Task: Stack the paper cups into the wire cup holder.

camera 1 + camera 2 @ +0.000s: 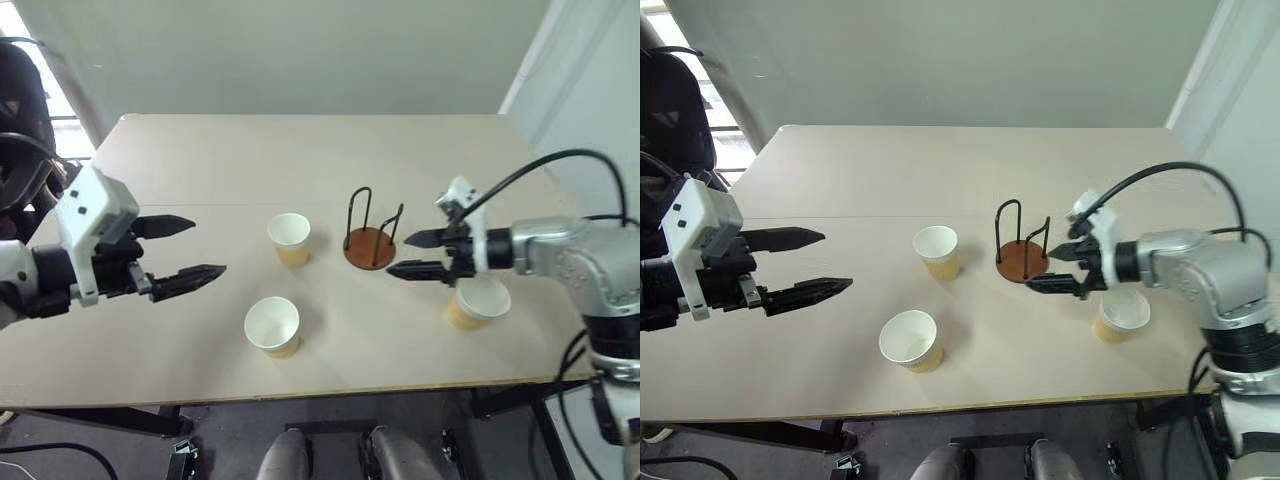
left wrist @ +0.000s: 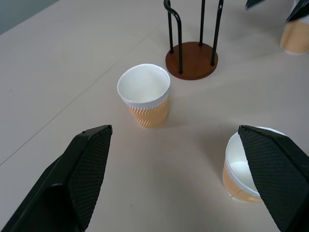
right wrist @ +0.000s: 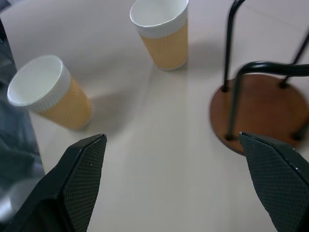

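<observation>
Nearest the camera stands one paper cup, upright on the beige table, in front of and to the left of the wire cup holder. Far to the holder's left, the left gripper hangs above the table with its black fingers spread wide, grasping nothing. A second cup stands just left of the holder, close but apart from it (white inside, tan ribbed outside). Its round reddish-brown base lies flat on the table and carries no cup between its two upright black wire loops. Just right of the holder, the right gripper hovers with jaws parted and empty, pointing at the base. A third cup stands to the holder's right and nearer the front edge, beneath that arm.
</observation>
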### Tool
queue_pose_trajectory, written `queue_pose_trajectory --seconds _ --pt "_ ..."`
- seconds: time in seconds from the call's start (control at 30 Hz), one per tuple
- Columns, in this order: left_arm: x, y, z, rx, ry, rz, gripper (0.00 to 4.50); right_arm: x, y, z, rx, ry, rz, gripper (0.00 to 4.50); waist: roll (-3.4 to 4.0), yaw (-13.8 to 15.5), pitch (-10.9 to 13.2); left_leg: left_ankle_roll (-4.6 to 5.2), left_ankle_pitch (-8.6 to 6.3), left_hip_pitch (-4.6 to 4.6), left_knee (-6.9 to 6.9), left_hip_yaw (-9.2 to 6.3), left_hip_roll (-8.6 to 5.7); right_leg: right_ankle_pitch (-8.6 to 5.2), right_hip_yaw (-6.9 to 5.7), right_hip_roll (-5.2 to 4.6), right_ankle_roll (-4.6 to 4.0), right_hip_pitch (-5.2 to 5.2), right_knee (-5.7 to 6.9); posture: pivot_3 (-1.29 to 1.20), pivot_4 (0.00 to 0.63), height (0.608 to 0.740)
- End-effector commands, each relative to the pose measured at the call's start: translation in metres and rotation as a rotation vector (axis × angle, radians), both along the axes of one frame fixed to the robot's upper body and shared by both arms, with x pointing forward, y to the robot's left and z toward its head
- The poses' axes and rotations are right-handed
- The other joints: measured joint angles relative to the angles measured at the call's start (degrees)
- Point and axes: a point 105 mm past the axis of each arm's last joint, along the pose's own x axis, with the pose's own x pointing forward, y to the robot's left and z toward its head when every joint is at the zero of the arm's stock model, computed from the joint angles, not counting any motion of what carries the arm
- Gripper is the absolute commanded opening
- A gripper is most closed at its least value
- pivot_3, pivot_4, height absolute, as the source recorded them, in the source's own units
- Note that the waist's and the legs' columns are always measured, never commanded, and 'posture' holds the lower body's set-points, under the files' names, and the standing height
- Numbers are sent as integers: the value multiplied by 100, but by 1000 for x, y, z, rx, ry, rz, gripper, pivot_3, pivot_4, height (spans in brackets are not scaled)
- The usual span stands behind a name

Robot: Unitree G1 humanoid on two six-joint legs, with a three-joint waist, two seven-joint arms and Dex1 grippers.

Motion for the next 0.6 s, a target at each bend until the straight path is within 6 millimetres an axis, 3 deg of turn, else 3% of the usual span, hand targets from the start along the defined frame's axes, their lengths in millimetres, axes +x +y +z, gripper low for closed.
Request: queue_pose_trajectory --seconds 0.03,0.27,0.6 --pt "-5 -7 12 -1 -53 -30 4482 7 2 -4 -11 -34 -74 4500 1 9 0 -1 -1 0 0 0 3 1 0 2 0 -1 0 0 150 740" --pt "-6 -4 12 10 -54 -6 4482 35 13 -12 6 -99 -202 4500 0 13 0 -6 -3 0 0 1 20 15 -2 14 -18 -4 1 0 150 740" --pt "-11 -6 11 11 -60 9 4482 51 35 -1 51 -212 -219 4500 0 7 0 -18 -7 0 -2 5 49 31 -6 36 -51 -19 0 0 150 740"
